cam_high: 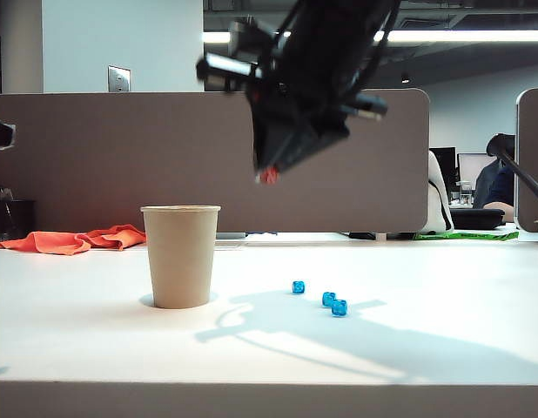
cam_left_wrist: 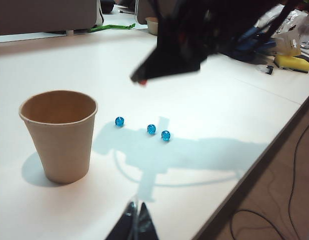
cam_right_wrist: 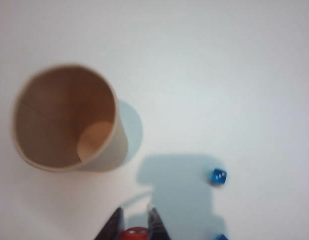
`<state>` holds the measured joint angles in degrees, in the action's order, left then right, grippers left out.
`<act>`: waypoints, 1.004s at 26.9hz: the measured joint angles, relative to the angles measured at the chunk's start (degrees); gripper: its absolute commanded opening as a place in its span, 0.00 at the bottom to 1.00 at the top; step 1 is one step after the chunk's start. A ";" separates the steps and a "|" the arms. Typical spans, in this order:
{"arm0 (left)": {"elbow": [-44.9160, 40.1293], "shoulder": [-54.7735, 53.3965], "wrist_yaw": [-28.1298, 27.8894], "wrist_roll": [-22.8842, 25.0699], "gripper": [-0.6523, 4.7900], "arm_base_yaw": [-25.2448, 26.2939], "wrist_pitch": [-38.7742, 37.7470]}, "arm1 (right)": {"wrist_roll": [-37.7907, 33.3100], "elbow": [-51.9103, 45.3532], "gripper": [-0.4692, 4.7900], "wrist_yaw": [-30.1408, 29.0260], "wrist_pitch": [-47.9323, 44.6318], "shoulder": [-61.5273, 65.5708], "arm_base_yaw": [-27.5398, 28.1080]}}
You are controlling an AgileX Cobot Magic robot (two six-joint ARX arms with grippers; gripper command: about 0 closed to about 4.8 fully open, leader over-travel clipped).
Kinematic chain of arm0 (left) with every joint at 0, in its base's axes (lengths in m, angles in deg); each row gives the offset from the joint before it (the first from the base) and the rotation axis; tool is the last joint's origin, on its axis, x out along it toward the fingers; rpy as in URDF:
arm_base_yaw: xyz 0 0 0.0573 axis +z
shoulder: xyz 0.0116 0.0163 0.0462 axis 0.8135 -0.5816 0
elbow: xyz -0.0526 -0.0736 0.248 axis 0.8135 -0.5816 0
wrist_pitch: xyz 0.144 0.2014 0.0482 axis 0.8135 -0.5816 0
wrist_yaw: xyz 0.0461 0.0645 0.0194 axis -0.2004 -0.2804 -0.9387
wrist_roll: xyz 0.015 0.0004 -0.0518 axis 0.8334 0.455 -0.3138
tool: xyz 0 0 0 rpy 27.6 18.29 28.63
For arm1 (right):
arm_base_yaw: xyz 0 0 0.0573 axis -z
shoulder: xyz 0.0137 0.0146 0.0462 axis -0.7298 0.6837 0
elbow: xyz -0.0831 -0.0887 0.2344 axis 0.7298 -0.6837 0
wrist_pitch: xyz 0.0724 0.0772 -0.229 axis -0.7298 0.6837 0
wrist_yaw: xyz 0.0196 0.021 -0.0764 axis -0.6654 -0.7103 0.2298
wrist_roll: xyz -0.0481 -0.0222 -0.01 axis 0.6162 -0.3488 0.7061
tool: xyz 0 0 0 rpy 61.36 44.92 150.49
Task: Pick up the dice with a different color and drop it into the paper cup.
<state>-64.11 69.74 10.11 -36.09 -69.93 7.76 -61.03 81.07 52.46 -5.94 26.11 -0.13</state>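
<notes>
The red die [cam_right_wrist: 135, 233] sits clamped between the two dark fingertips of the right end effector [cam_right_wrist: 134, 227], seen at the bottom edge of the right wrist view. In the exterior view it shows as a small red spot [cam_high: 269, 176] at the lowest tip of the right end effector [cam_high: 271, 172], which hangs in the air at upper centre of the frame, well clear of the bench [cam_high: 443, 287]. The left wrist view shows the same red spot [cam_left_wrist: 142, 82] at the tip of the dark, blurred right end effector [cam_left_wrist: 141, 80], upper centre.

The paper cup [cam_high: 180, 255] stands upright on the bench, left of centre and lower than the held die; the die is above and to the right of the cup's rim, not over its mouth. The right wrist view looks down into the cup [cam_right_wrist: 67, 117]: only its bare inner wall and bottom are visible.

Three blue dice [cam_high: 328, 300] lie on the bench right of the cup, one slightly apart from a close pair.

The left end effector [cam_left_wrist: 136, 222] shows only as dark tips at the bottom edge of the left wrist view, close together; they are fully closed. It holds nothing visible.

An orange cloth [cam_high: 73, 239] lies at the far left of the bench.
</notes>
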 measured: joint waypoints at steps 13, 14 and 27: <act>0.00 0.00 -0.02 0.00 0.11 0.00 -0.02 | 0.00 -0.02 0.21 -6.84 -12.52 -3.32 -0.07; 0.00 0.00 -0.02 0.00 0.11 0.00 0.00 | 0.00 -0.02 0.21 -7.34 -13.27 -3.32 -0.04; 0.00 0.00 -0.02 0.00 0.11 0.00 0.00 | 0.00 -0.02 0.21 -12.70 -21.57 3.65 -0.15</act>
<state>-64.11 69.74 10.09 -36.09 -69.93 7.76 -61.03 81.04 39.76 -27.51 29.76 -0.29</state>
